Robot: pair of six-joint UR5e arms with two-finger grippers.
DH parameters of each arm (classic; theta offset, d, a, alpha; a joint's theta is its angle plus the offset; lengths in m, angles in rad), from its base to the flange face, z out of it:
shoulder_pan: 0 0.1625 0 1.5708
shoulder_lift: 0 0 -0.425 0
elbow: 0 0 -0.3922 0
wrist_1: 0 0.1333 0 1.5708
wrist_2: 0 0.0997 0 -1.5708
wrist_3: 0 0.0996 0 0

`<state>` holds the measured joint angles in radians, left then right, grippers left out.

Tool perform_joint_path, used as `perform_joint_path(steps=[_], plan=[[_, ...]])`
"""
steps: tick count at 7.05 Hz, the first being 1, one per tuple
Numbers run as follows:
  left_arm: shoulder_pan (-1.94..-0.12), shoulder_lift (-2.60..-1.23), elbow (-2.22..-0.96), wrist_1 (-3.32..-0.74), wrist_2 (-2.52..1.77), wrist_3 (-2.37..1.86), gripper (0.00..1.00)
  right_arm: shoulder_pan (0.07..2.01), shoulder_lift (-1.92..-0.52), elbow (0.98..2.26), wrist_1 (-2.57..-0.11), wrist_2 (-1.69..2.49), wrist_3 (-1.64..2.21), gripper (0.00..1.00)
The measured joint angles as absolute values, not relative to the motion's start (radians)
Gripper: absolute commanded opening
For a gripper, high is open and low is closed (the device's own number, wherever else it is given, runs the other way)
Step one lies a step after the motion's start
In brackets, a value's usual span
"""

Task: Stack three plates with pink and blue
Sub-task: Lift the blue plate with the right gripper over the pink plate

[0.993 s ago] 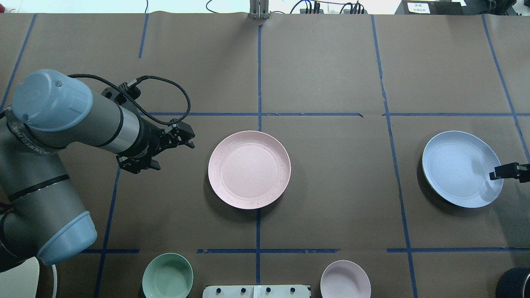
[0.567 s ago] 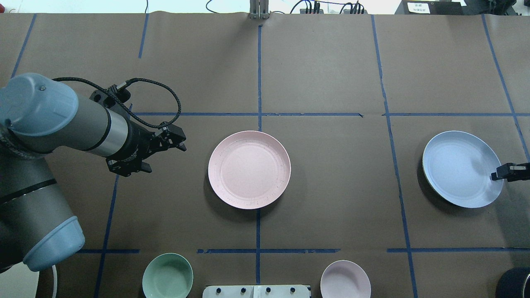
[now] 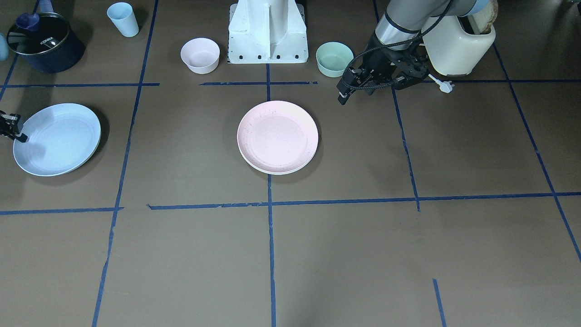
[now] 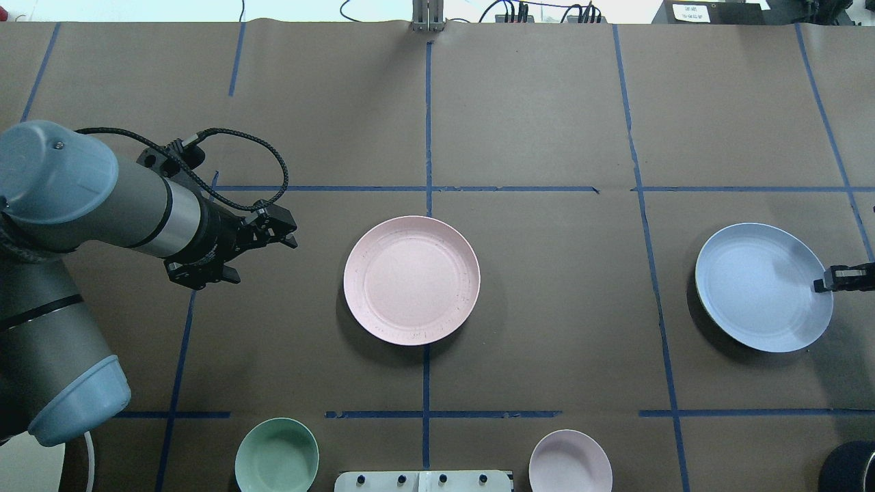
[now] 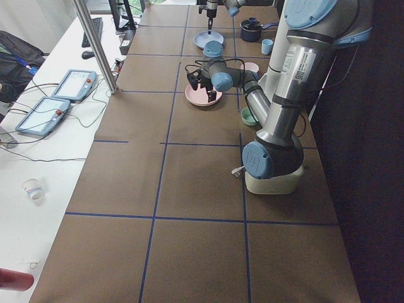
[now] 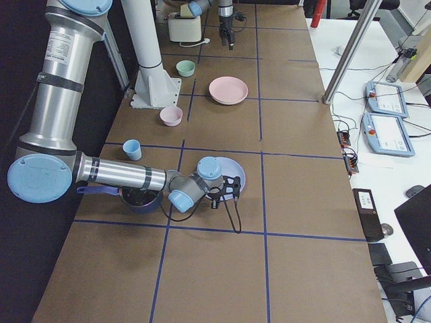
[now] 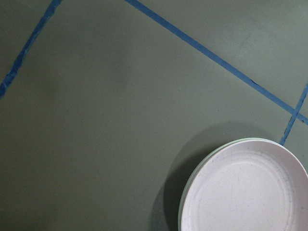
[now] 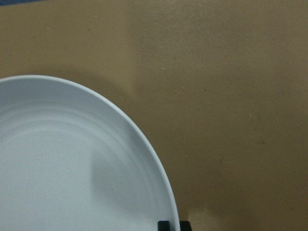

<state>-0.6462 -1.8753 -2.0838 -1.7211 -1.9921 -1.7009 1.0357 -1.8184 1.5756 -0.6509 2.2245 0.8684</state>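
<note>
Table (image 4: pixel 547 102); right end effector (image 4: pixel 818 285) on plate (image 4: pixel 759 287)

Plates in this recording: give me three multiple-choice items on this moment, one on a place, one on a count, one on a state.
1. Where does the pink plate lie?
A. On top of a cream-white plate
B. Held up in the air
C. Inside a pot

2. How many small deep bowls show in the overhead view?
A. One
B. Two
C. Four

3. What state is the blue plate in?
A. Stacked on the other two plates
B. Apart from them, with the right end effector at its rim
C. Upside down, with nothing near it

Answers: 1 A, a cream rim shows under it in the front-facing view. 2 B, only a pink bowl and a mint-green bowl show. 3 B, the overhead and right wrist views show the end effector at the rim.
</note>
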Motion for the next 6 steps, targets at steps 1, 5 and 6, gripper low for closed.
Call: perform_joint_path(steps=[1,5,6], plan=[[-0.656,-1.850,-2.104,-1.720,-1.992,-1.672,1.00,1.048,-1.818,1.607,-0.642,2.227,0.891,0.00],[-0.767,-1.729,-2.155,-1.611,-1.995,-1.296,1.00,1.146,-1.679,1.775,-0.688,2.336,1.102,0.00],[-0.814,-1.684,-2.158,-1.601,-1.997,-1.165,1.00,1.166,-1.603,1.802,-0.744,2.372,1.157,0.00]])
